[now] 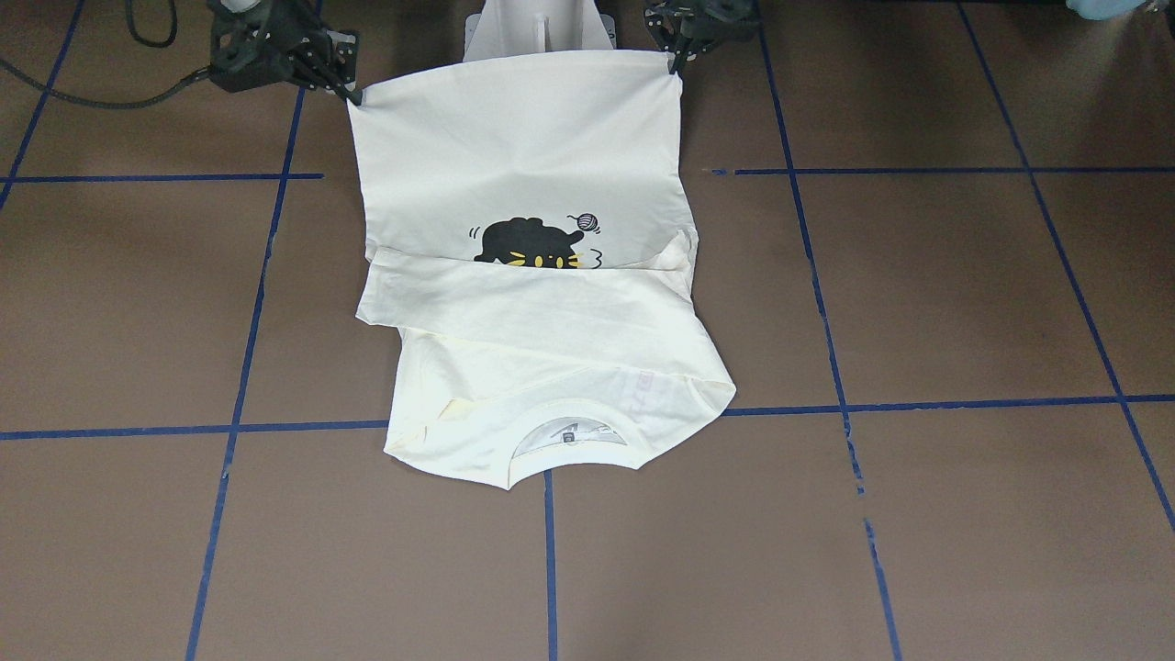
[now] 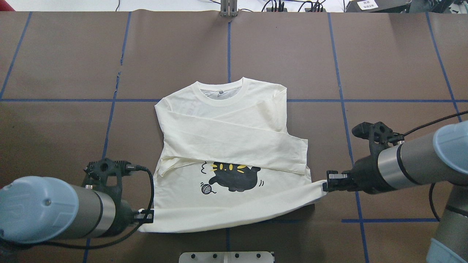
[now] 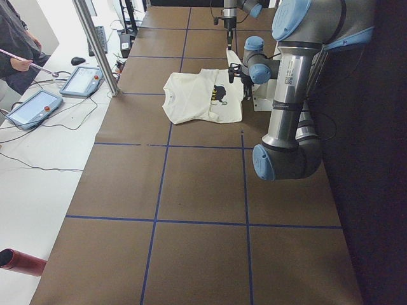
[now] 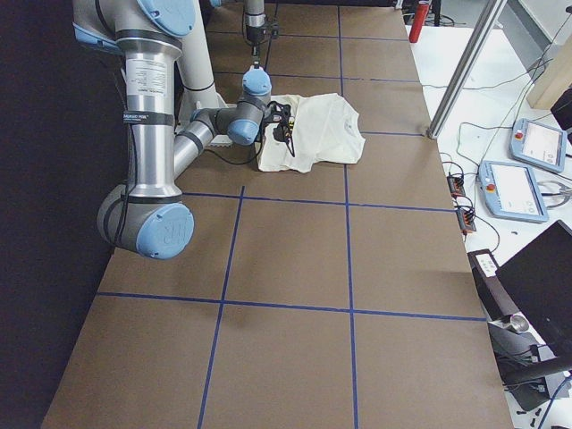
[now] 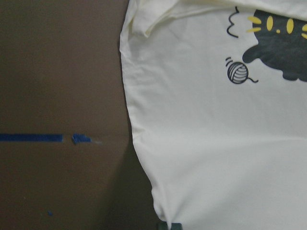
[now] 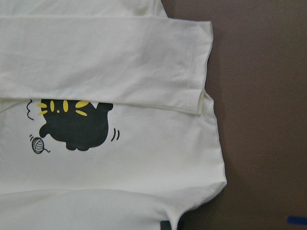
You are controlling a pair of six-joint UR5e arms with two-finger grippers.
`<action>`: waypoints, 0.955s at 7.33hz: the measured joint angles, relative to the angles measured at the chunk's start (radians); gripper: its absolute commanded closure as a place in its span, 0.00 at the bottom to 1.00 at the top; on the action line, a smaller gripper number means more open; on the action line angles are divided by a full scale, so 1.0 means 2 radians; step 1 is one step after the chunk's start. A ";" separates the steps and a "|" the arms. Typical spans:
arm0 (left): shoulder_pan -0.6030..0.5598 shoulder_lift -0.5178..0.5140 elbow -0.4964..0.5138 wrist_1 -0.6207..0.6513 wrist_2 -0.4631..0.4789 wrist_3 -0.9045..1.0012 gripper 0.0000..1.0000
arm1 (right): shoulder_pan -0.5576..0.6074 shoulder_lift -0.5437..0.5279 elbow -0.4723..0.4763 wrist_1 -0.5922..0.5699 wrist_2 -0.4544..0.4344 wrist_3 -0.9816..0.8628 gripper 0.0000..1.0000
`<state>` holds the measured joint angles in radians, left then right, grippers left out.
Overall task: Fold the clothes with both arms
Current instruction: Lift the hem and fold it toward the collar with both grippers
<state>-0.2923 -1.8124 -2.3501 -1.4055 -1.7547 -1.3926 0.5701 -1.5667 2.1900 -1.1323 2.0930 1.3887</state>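
While each pincer pinches only a thin corner of cloth, a slip is the first thing that could go wrong. The left pincer (image 2: 147,216) is closed on one bottom corner of the shirt (image 2: 234,146). The right pincer (image 2: 326,185) is closed on the other corner. The hem (image 2: 234,219) is stretched between them and raised well off the surface (image 2: 384,54), judging by the shadow under it.

A sharp pull, or the two pincers drawing apart, could tug a corner free and drop that side. The right pincer sits farther forward than the left, so the hem already runs at a slant. Uneven travel from here would likely lay the fold crooked.

Just ahead of the right pincer, a folded sleeve's cuff (image 2: 301,155) pokes past the shirt's side edge and could catch or flip as the hem passes over. Between the pincers, beyond the hem, lies the cat print (image 2: 234,174), half covered by the crossed sleeves. Those loose layers may slide if the body drags. Farthest away, the collar (image 2: 220,89) rests flat, and too much lift could shift it.
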 measured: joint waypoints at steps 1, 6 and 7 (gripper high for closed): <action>-0.041 -0.003 0.014 0.000 -0.004 0.031 1.00 | 0.037 0.023 -0.040 0.019 0.018 -0.012 1.00; -0.160 -0.082 0.159 -0.021 -0.021 0.065 1.00 | 0.123 0.203 -0.239 0.029 0.026 -0.017 1.00; -0.167 -0.088 0.188 -0.041 -0.021 0.065 1.00 | 0.136 0.229 -0.274 0.030 0.021 -0.021 1.00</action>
<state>-0.6271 -1.9876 -1.9745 -1.4880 -1.7959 -1.2626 0.8414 -1.1082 1.6426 -1.0727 2.1354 1.3463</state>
